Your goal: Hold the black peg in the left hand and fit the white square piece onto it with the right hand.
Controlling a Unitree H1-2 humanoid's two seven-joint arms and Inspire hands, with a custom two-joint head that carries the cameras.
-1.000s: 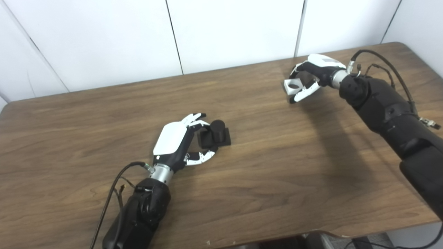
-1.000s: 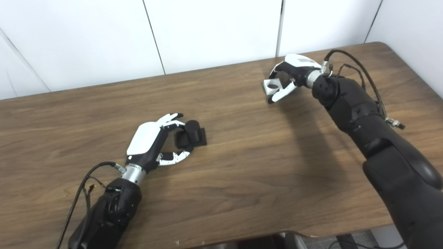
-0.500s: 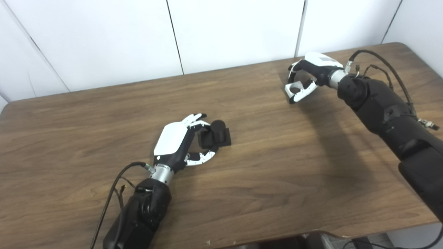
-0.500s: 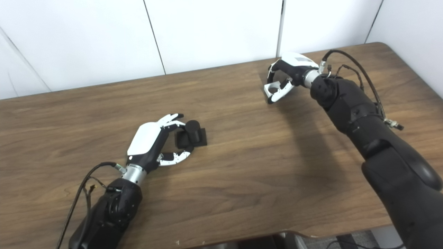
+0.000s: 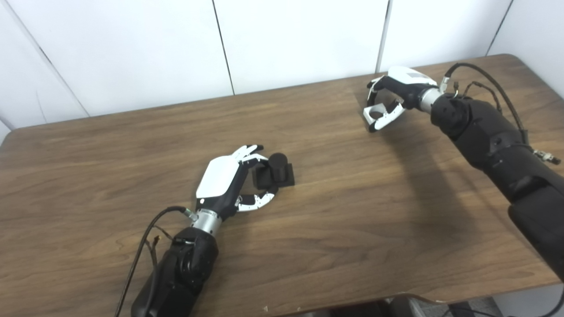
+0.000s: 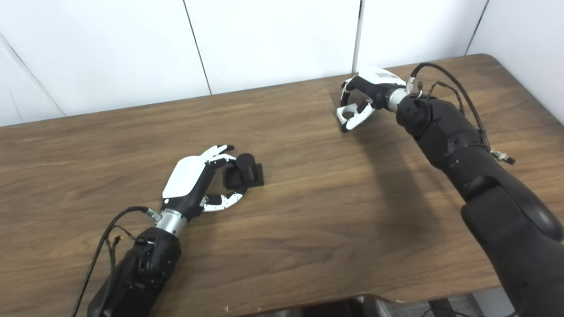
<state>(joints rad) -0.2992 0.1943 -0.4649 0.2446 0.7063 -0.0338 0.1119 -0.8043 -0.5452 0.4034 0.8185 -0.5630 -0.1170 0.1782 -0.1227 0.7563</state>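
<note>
Bench, brown wood grain, carries one black peg on a square black base, near centre. Left robot hand cups the base, fingers and thumb spread around it; firm clasp cannot be confirmed. Right robot hand, far right rear, well apart from the peg, grasps one white square piece, its round hole visible. Step in hand, judged: securing both parts before mating. Advice: clamp the base squarely so the peg stands upright, then carry the piece over with its hole level above the peg top. Count: one peg, one piece, two hands.
</note>
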